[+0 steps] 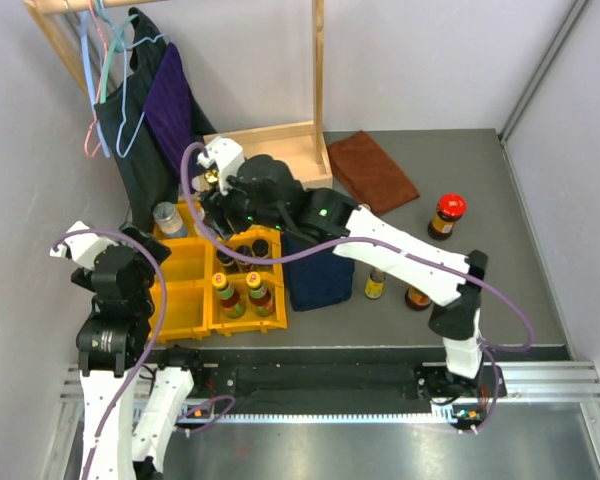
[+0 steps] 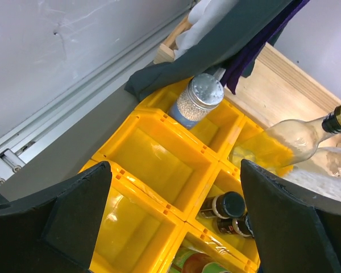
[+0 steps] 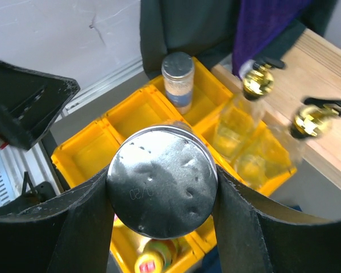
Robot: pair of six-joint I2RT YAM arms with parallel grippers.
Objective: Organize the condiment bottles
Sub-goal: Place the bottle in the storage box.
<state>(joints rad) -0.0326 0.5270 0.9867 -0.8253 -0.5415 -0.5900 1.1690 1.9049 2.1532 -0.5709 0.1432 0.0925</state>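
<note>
Your right gripper (image 3: 162,211) pinches the jar (image 3: 159,181) over the bins (image 3: 109,122); left gripper (image 2: 173,222) spread. Lower it upright into a free cell (image 3: 131,112) (mind the gold-topped bottles (image 3: 257,79)).

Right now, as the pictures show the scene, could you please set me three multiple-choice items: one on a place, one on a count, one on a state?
1. Where does the red-lidded jar stand?
A. in a yellow bin
B. on the brown cloth
C. on the table

2. How many gold-topped bottles show in the right wrist view?
A. one
B. two
C. four

3. How is the right gripper?
A. shut on the silver-lidded jar
B. open and empty
C. out of view

Key:
1 C, bare grey surface lies all around it.
2 B, two gold tops show beside the wooden board.
3 A, the lid fills the gap between its fingers.
</note>
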